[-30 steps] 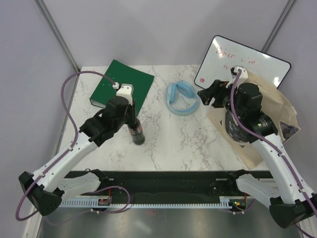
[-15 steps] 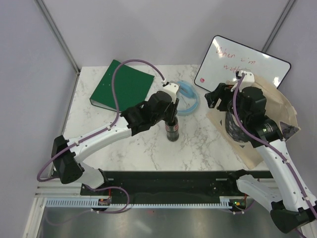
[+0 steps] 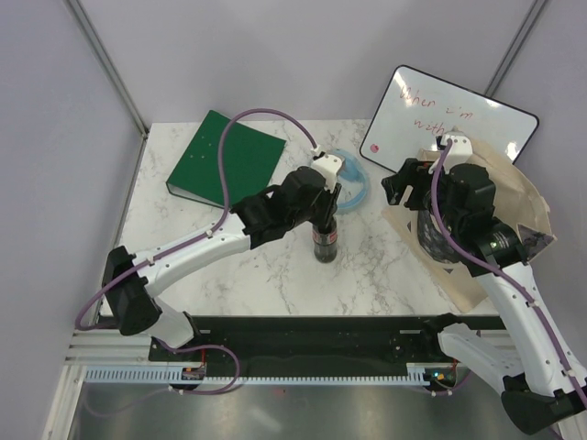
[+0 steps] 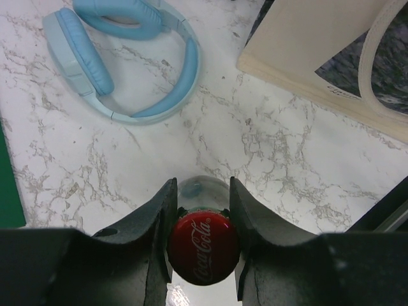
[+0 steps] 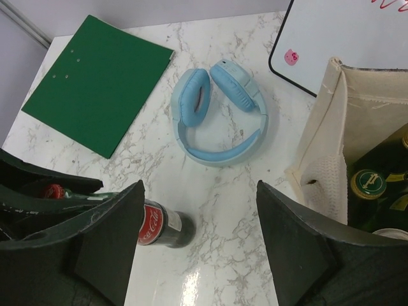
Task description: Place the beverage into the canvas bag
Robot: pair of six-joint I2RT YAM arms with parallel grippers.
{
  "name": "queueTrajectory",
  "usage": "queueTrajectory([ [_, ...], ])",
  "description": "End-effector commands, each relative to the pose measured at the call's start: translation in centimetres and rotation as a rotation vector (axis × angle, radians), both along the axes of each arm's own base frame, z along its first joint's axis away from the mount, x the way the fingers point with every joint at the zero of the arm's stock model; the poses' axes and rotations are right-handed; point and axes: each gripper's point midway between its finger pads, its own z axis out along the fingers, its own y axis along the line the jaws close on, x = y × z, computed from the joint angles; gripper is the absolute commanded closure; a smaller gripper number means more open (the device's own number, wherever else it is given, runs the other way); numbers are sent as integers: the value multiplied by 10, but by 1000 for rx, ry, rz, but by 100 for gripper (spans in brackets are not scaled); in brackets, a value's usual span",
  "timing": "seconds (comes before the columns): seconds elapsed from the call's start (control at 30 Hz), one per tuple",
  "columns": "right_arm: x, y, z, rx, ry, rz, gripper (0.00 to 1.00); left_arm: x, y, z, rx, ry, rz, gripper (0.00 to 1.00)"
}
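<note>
The beverage is a dark Coca-Cola bottle (image 3: 325,244) with a red cap (image 4: 203,247), upright near the middle of the marble table. My left gripper (image 3: 326,211) is shut on its neck just under the cap, one finger (image 4: 159,210) on each side. I cannot tell whether the bottle's base touches the table. The tan canvas bag (image 3: 516,194) stands at the right, and its near corner (image 4: 306,38) shows ahead of the bottle. My right gripper (image 3: 396,181) hovers open by the bag's left edge (image 5: 322,146), with nothing between its fingers (image 5: 199,191). The bottle (image 5: 162,228) lies to its lower left.
Blue headphones (image 3: 354,180) lie just behind the bottle. A green folder (image 3: 227,158) sits at the back left. A whiteboard with red writing (image 3: 442,112) leans behind the bag. Green bottles (image 5: 368,185) stand inside the bag.
My left arm has carried the bottle rightward from beside the green folder to the table's middle, nearer the bag. The right gripper has opened a little wider.
</note>
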Motion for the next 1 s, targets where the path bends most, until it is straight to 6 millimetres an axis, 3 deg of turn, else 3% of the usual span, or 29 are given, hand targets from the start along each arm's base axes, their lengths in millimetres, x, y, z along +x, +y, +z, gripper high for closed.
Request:
queueTrajectory([
  [0.0, -7, 1, 19, 6, -53, 21, 21, 2, -25, 87, -225, -141, -55, 59],
  [0.2, -9, 3, 12, 4, -38, 38, 21, -4, -26, 87, -246, -115, -69, 48],
  [0.47, -18, 10, 7, 11, -25, 89, 21, -13, -31, 88, -270, -88, -101, 44],
  [0.57, -26, 20, 9, 10, -24, 170, 21, -11, -26, 101, -294, -97, -65, 36],
  [0.63, -31, 28, 13, 1, -34, 240, 20, -2, -12, 106, -283, -97, 21, 34],
  [0.7, -38, 38, 16, 11, -35, 311, 19, 5, -2, 128, -308, -113, 65, 27],
  [0.73, -40, 41, 16, 20, -33, 329, 18, 13, 12, 128, -291, -97, 111, 19],
  [0.77, -41, 45, 20, 35, -47, 351, 17, 17, 19, 142, -321, -95, 129, 9],
  [0.8, -47, 55, 19, 58, -42, 413, 16, 31, 35, 146, -346, -78, 176, 6],
  [0.87, -54, 66, 27, 100, -78, 484, 11, 38, 58, 150, -373, -45, 217, 3],
  [0.9, -58, 71, 22, 115, -72, 518, 8, 55, 83, 149, -393, -32, 293, 1],
  [0.93, -59, 73, 21, 124, -80, 524, 2, 58, 94, 145, -396, -15, 309, 0],
  [0.97, -59, 75, 28, 139, -127, 532, 2, 59, 109, 141, -398, -5, 340, 0],
])
